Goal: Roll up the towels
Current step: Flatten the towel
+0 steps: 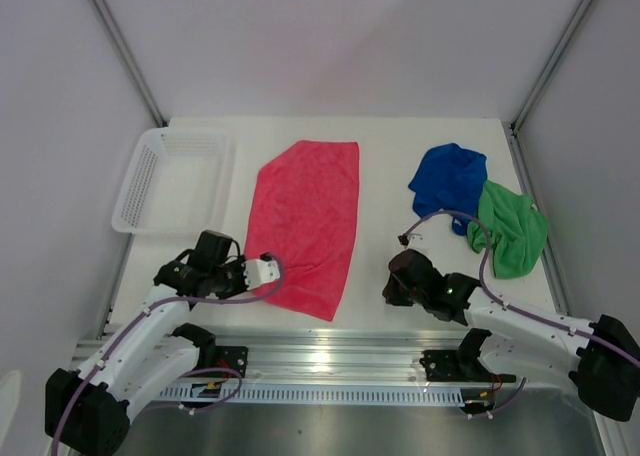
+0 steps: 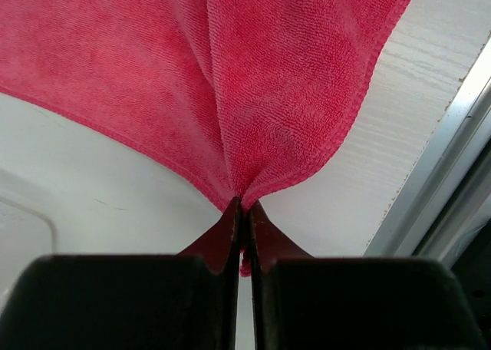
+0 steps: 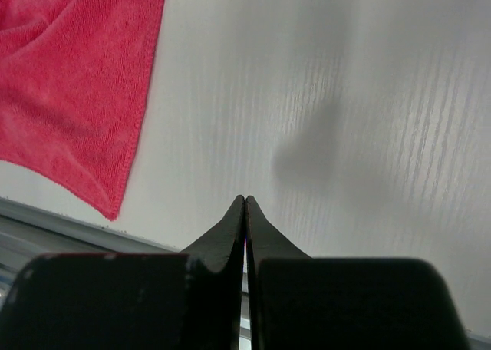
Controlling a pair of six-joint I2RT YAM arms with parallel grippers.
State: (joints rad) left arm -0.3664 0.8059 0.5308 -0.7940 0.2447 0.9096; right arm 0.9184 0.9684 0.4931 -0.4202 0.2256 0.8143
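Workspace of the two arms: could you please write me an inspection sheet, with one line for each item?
Surface: white table, no spills seen.
Job's things: pink towel spread out, mostly flat; blue towel and green towel crumpled, touching, far right; none rolled.
Clutter: white mesh basket, far left, nothing seen inside.
End effectors: left end effector shut on the pink towel's near-left edge; right end effector shut, holding nothing.
Cables: purple cable loops above the right arm, passing the green towel's edge.
Surroundings: white walls, metal frame posts, aluminium rail at the near edge.
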